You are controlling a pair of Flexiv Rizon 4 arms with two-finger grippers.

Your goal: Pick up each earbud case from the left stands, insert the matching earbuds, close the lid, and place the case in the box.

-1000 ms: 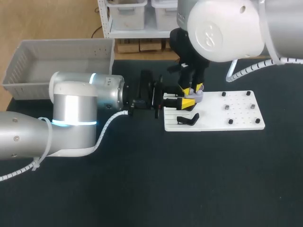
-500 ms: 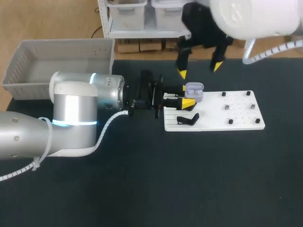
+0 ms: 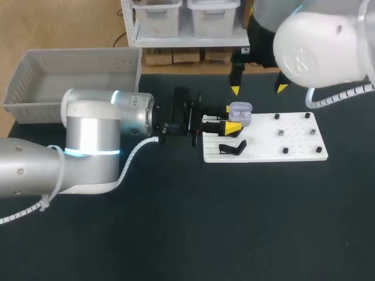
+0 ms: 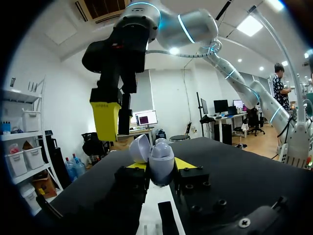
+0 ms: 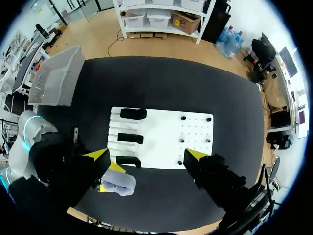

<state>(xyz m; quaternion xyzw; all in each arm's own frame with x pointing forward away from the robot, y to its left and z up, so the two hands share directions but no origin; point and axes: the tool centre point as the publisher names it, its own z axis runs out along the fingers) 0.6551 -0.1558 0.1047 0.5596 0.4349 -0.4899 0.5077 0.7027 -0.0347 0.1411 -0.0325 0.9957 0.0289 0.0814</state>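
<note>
In the head view the left pincer [image 3: 231, 119] grips the lilac case [image 3: 240, 113] from two sides, holding it just over the near end of the white board [image 3: 293, 155] on the dark tabletop [image 3: 176, 222]. The right pincer [image 3: 258, 89] hangs spread wide and empty, above and behind the case. The grey box [image 3: 23, 93] sits well behind the left pincer, and one black stand [image 3: 232, 148] lies just beside it. From the left wrist, the case [image 4: 160, 160] sits upright between that pincer's yellow tips with its lid [image 4: 140, 148] tipped open; a yellow fingertip [image 4: 105, 119] of the other pincer hovers above and to one side. Both earbuds are seated. From the right wrist, the open right pincer [image 5: 146, 156] looks down on the board [image 5: 161, 147], with the case [image 5: 119, 183] under one of its fingers and the stands [image 5: 129, 138] just ahead. The filling step looks done: next the right pincer likely presses the lid shut.
</note>
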